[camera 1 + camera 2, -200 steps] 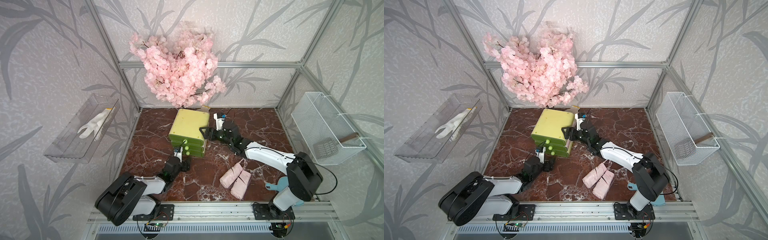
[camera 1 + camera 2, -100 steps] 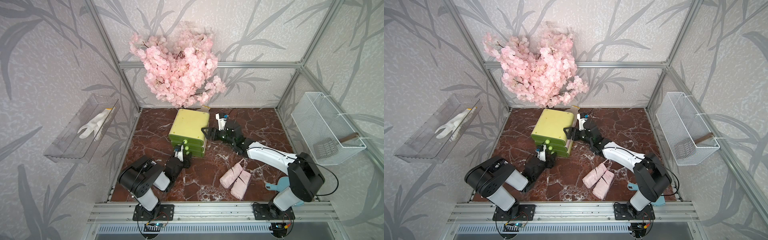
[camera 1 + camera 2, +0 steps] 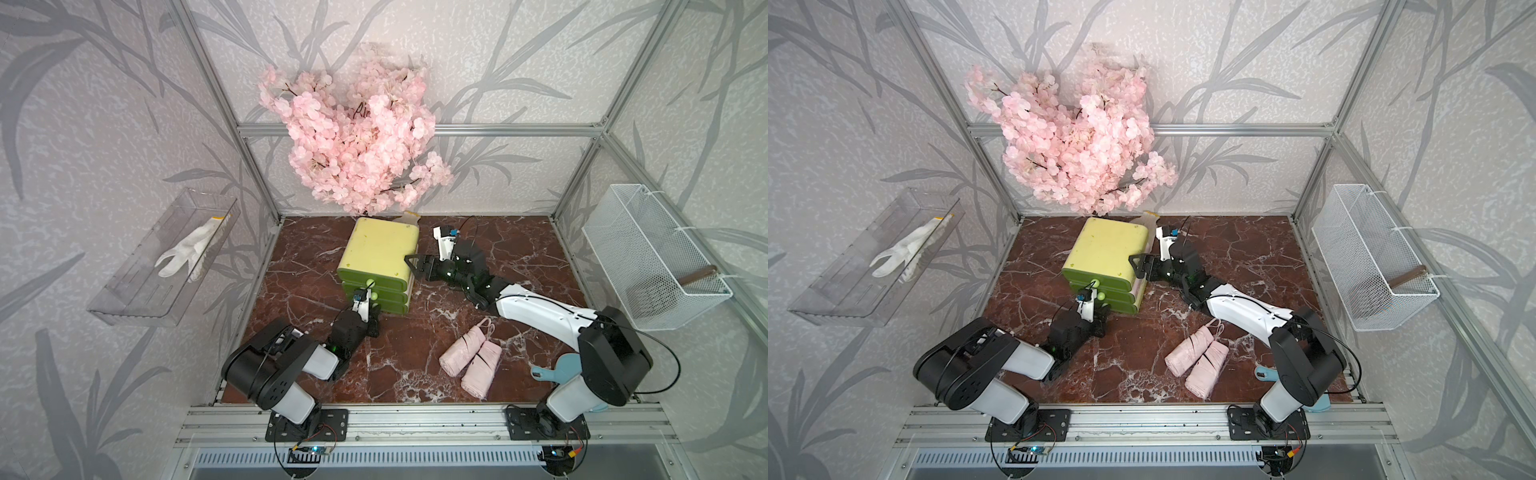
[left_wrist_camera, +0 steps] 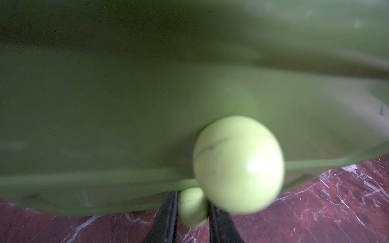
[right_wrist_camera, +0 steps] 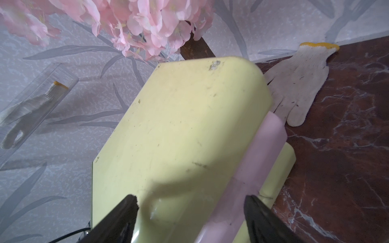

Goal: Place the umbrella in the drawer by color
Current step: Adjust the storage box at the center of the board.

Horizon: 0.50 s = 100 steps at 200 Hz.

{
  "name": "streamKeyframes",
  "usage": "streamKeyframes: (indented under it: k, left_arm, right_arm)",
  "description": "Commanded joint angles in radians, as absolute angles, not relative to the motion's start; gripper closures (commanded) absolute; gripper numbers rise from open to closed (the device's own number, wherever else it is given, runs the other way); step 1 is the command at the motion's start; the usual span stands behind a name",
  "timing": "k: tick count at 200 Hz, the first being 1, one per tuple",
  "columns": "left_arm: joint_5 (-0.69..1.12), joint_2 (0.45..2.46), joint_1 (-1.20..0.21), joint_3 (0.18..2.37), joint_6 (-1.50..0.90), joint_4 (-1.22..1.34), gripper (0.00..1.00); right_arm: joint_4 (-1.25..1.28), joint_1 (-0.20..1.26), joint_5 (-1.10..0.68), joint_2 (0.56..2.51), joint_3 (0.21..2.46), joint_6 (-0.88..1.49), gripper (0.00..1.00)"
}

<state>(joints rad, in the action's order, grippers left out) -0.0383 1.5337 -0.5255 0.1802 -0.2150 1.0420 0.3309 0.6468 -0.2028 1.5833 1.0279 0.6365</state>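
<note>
Where the left gripper (image 4: 192,197) sits: low on the near face of the drawer unit (image 3: 380,249), and look at that, its fingers (image 4: 168,212) are nipped tight on a small green knob (image 4: 192,207), one either side.
Upper knob (image 4: 237,164): a bigger pale-green ball hangs just above the pinched one, clear of the fingers.
Which drawer: the wrist view is smeared this close in, so it's probably the lowest of the three green fronts, no firmer call than that.
Right gripper (image 3: 411,268): over on the unit's right side, fingers spread wide, one above the yellow top, the other out past the pink strip (image 5: 263,157) running along that side.
Pink umbrellas (image 3: 461,353): two of them, folded, lying side by side and touching on the marble floor (image 3: 316,266), near and right, well apart from the unit and from both grippers.
Blue piece (image 3: 548,370): pale and flat on the floor, near right, partly hidden behind the right arm's shoulder.
Glove (image 5: 299,84): white, flat on the floor just beside the unit's far right corner.
Left wall: clear tray (image 3: 137,299) with a second glove (image 3: 187,253) lying in it.
Right wall: white wire basket (image 3: 648,266), a brown stick (image 3: 702,274) lying in it.
Blossom branch (image 3: 357,141): pink, spreading above the far side of the unit.
</note>
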Motion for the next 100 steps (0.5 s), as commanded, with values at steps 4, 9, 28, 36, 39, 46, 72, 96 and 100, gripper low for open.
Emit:
streamKeyframes:
  k: [4, 9, 28, 36, 39, 46, 72, 96, 100]
  left_arm:
    - [0.067, 1.448, -0.576, 0.221, -0.155, 0.986, 0.99]
    - [0.064, 1.434, -0.59, 0.224, -0.15, 0.964, 1.0]
    - [0.025, 1.363, -0.655, 0.23, -0.126, 0.894, 1.0]
    - [0.003, 1.331, -0.682, 0.23, -0.124, 0.865, 1.0]
    - [-0.004, 1.318, -0.692, 0.231, -0.123, 0.851, 1.0]
    - [-0.019, 1.29, -0.713, 0.231, -0.121, 0.824, 1.0]
    - [-0.081, 1.196, -0.769, 0.232, -0.14, 0.707, 1.0]
    - [-0.125, 1.114, -0.798, 0.212, -0.176, 0.604, 1.0]
    - [-0.135, 1.102, -0.805, 0.208, -0.179, 0.587, 1.0]
  right_arm:
    - [0.329, 0.637, -0.2, 1.542, 1.008, 0.627, 0.17]
    - [0.328, 0.634, -0.199, 1.54, 1.007, 0.627, 0.17]
    - [0.328, 0.629, -0.196, 1.532, 1.0, 0.627, 0.17]
    - [0.327, 0.627, -0.193, 1.527, 0.997, 0.627, 0.17]
    - [0.325, 0.626, -0.193, 1.526, 0.995, 0.626, 0.17]
    - [0.324, 0.623, -0.191, 1.523, 0.991, 0.626, 0.17]
    - [0.325, 0.618, -0.18, 1.504, 0.976, 0.627, 0.17]
    - [0.318, 0.618, -0.18, 1.498, 0.975, 0.627, 0.17]
    - [0.316, 0.618, -0.18, 1.499, 0.975, 0.627, 0.17]
